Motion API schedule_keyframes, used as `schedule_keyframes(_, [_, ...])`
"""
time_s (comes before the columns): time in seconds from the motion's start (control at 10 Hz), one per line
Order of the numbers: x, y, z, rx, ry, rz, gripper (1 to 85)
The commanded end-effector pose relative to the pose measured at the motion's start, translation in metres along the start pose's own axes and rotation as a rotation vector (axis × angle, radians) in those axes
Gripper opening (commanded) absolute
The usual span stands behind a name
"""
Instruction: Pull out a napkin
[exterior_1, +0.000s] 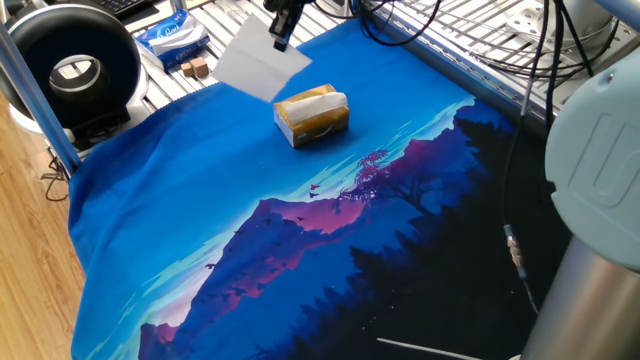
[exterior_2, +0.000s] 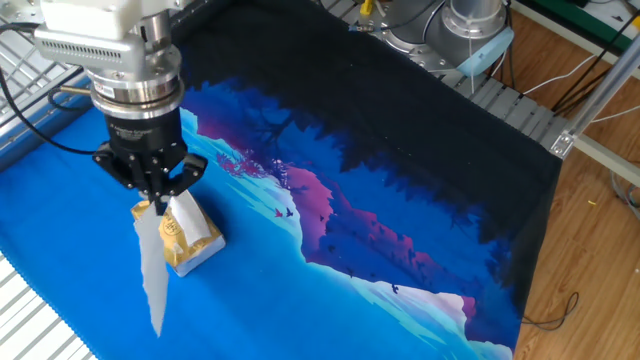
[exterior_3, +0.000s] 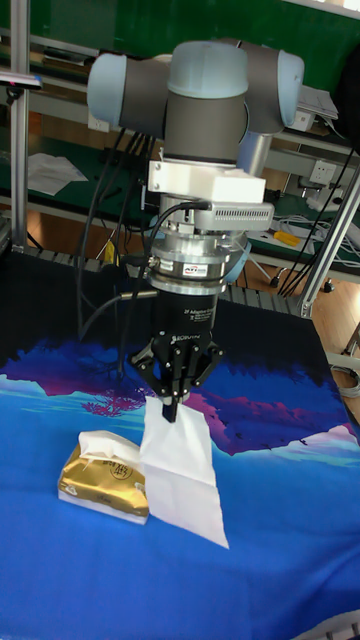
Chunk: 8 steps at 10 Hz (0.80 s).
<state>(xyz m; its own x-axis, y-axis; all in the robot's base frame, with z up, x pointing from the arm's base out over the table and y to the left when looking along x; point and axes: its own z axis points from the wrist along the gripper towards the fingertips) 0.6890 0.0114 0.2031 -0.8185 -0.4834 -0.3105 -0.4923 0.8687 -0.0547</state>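
Note:
The napkin (exterior_1: 258, 68) (exterior_2: 151, 262) (exterior_3: 183, 471) is a thin white sheet that hangs free in the air, pinched at its top edge. My gripper (exterior_1: 279, 40) (exterior_2: 158, 204) (exterior_3: 172, 411) is shut on it, above and to the side of the golden-yellow tissue pack (exterior_1: 313, 117) (exterior_2: 186, 242) (exterior_3: 104, 484). The pack lies on the blue mountain-print cloth (exterior_1: 230, 230), with white tissue poking out of its top slot. The napkin no longer touches the pack.
A blue-and-white plastic packet (exterior_1: 170, 38) and small brown blocks (exterior_1: 194, 69) lie on the metal slats beyond the cloth. A black round device (exterior_1: 70, 70) stands at the left. Cables (exterior_1: 450, 40) run across the slats at the back.

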Motion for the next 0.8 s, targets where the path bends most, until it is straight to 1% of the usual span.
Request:
schedule_keyframes(0.0, [-0.015,0.001,0.005,-0.009,-0.048,0.027,1.7])
schedule_keyframes(0.1, [-0.015,0.003,0.006,-0.017,-0.048,0.016,10.0])
schedule_keyframes(0.2, [-0.015,0.003,0.007,-0.017,-0.048,0.0,19.0])
schedule_keyframes(0.3, [-0.013,-0.007,0.007,0.016,-0.039,-0.033,28.0])
schedule_keyframes(0.4, [-0.008,-0.017,0.008,0.047,-0.022,-0.078,51.0])
schedule_keyframes(0.5, [-0.011,-0.014,0.009,0.039,-0.033,-0.071,57.3])
schedule_keyframes(0.6, [-0.014,-0.016,0.009,0.041,-0.042,-0.079,66.7])
schedule_keyframes(0.7, [-0.016,-0.017,0.008,0.038,-0.053,-0.119,83.7])
